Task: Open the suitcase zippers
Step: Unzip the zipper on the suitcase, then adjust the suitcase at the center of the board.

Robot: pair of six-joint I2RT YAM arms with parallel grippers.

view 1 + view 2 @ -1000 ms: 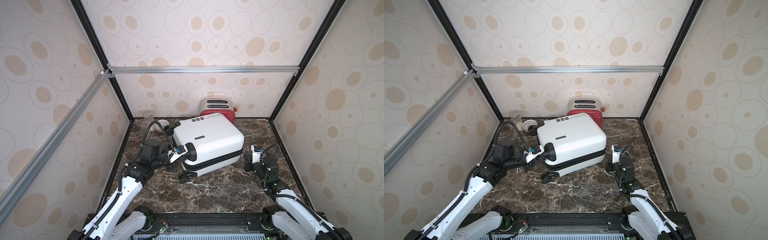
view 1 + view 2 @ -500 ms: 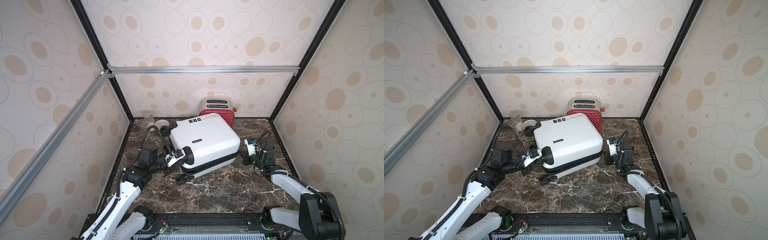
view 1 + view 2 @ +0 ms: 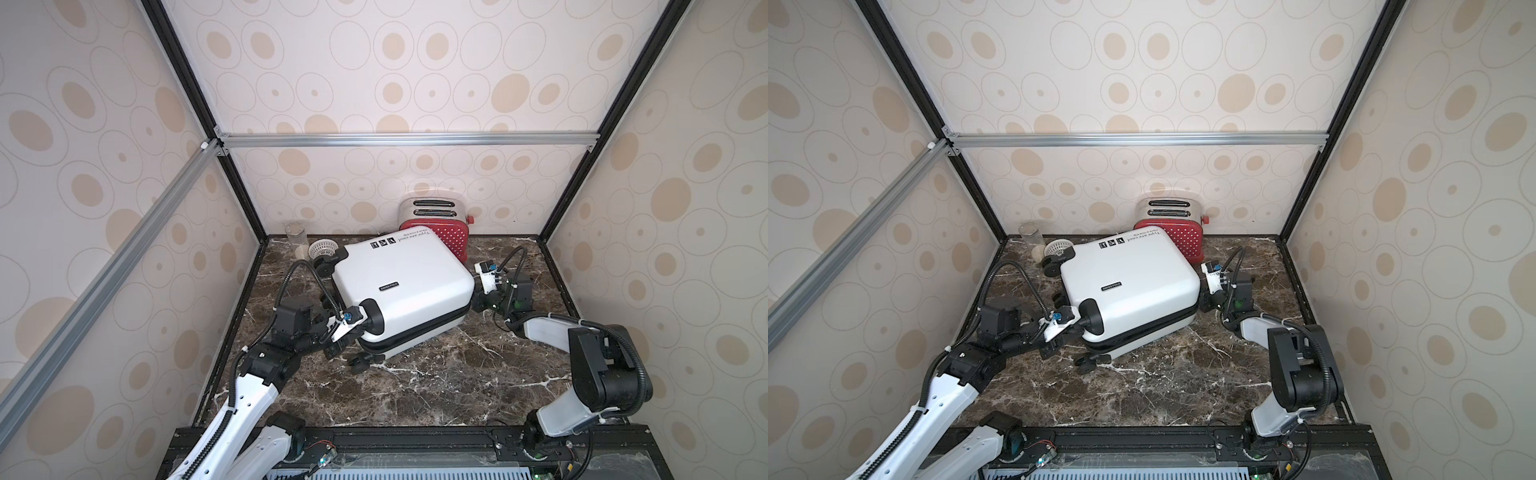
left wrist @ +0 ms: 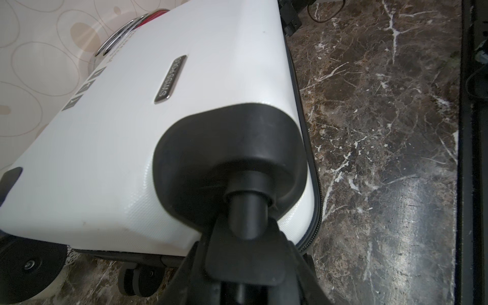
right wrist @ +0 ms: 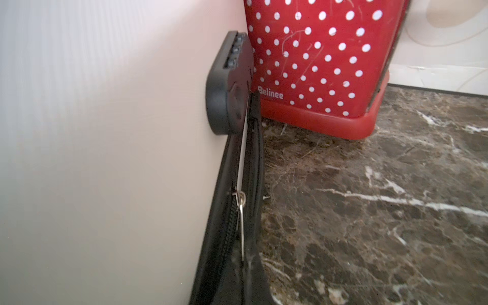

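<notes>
The white suitcase (image 3: 403, 282) lies on its broad side on the marble table (image 3: 415, 395), close to the red toaster (image 3: 451, 235). The left gripper (image 3: 358, 328) grasps the suitcase at a black wheel stem (image 4: 245, 211). The right gripper (image 3: 477, 301) is clenched at the zippers (image 5: 228, 229), near the silvery pull (image 5: 241, 211); if it pinches this pull, I cannot tell
</notes>
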